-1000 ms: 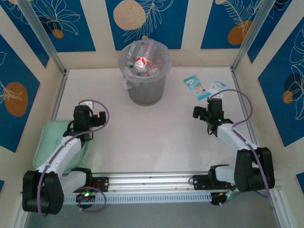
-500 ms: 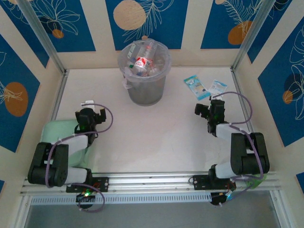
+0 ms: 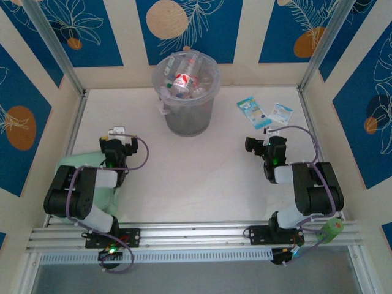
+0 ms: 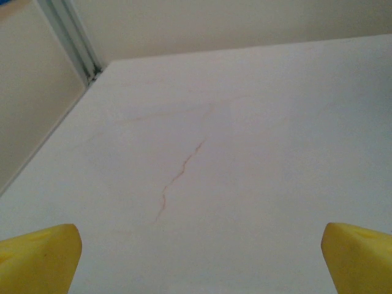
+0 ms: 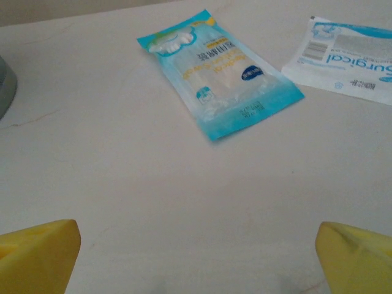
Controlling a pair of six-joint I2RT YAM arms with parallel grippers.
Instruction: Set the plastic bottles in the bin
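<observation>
While both of my arms sit folded low near the front rail, my left gripper (image 3: pixel 118 136) hangs over the desk (image 3: pixel 196 174) with its jaws spread wide and nothing between them. In the left wrist view my two yellow fingertips (image 4: pixel 38 257) sit at the bottom corners. Between them is pale desk surface crossed by a thin reddish crack (image 4: pixel 177 177). Beyond that, the desk runs to a corner where a metal rail (image 4: pixel 72 41) climbs the wall. Just behind this gripper, my left arm lies over a pale green pad (image 3: pixel 66 164) at the desk's left edge.

My right gripper (image 3: pixel 262 141) is likewise wide apart and holds nothing. Its yellow fingertips (image 5: pixel 37 254) frame bare desk. A little way ahead lies a flat blue-and-white packet (image 5: pixel 220 73), and a second packet (image 5: pixel 352 58) with blue print lies just to its right. The two are close together but not touching.

The bin (image 3: pixel 188 119) stands upright at the far middle of the desk, close to the back wall, well apart from both grippers and to the left of the packets. The plastic bottles (image 3: pixel 182 81) are piled inside it, up near the rim. They are clear and jumbled, and one with a red label lies on top.
</observation>
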